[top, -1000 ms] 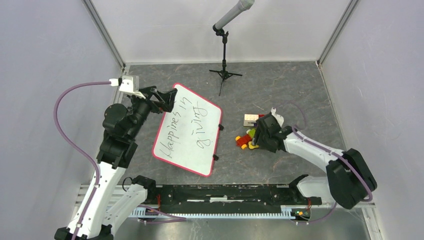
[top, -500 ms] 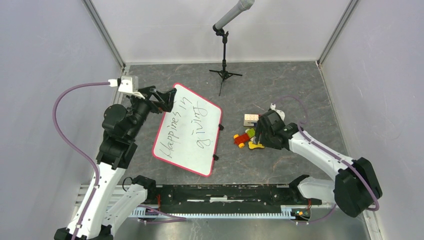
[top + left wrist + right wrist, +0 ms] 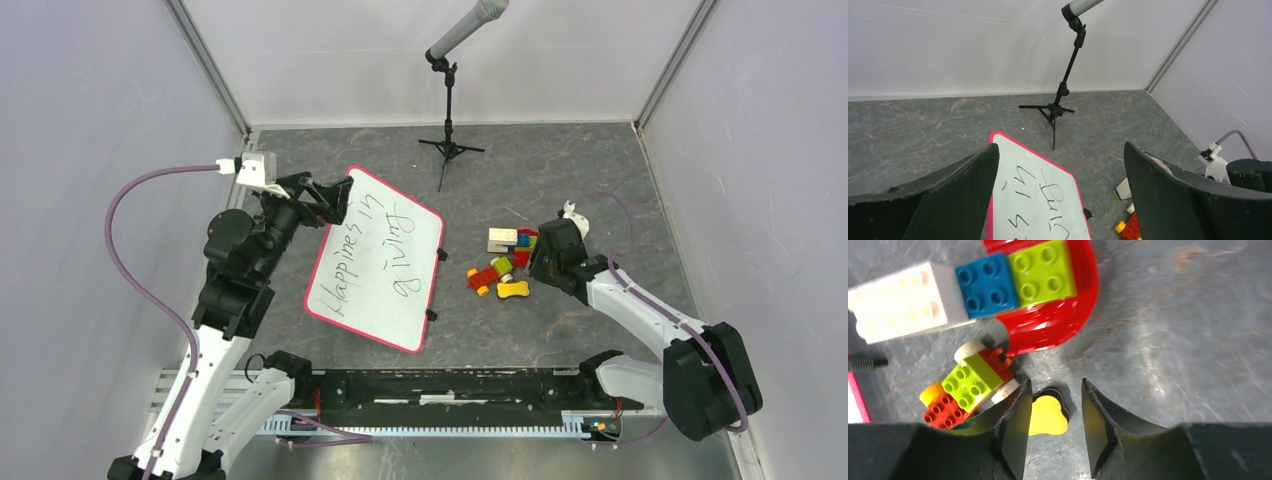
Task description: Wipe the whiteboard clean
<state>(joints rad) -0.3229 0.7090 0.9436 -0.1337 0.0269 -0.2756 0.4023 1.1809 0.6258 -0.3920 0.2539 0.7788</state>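
Note:
The whiteboard [image 3: 375, 260] lies flat on the grey floor, pink-framed, with black handwriting on it. It also shows in the left wrist view [image 3: 1033, 200]. My left gripper [image 3: 335, 200] hovers open and empty over the board's far left corner, its jaws wide apart [image 3: 1060, 150]. My right gripper [image 3: 537, 268] is to the right of the board by the toy bricks, jaws a little apart and empty [image 3: 1054, 385]. A yellow bone-shaped piece with a black underside [image 3: 1048, 415] lies on the floor below the gap between the fingers. The piece also shows in the top view [image 3: 513, 290].
A microphone stand [image 3: 448, 130] stands at the back. Toy bricks sit right of the board: a white brick [image 3: 502, 238], a red arch [image 3: 1058, 320] with blue and green bricks, and a small red and green car [image 3: 487, 277]. Walls close in three sides.
My right gripper has drawn back to the right, away from the yellow piece, which now lies uncovered on the floor. The left arm and the whiteboard have not moved.

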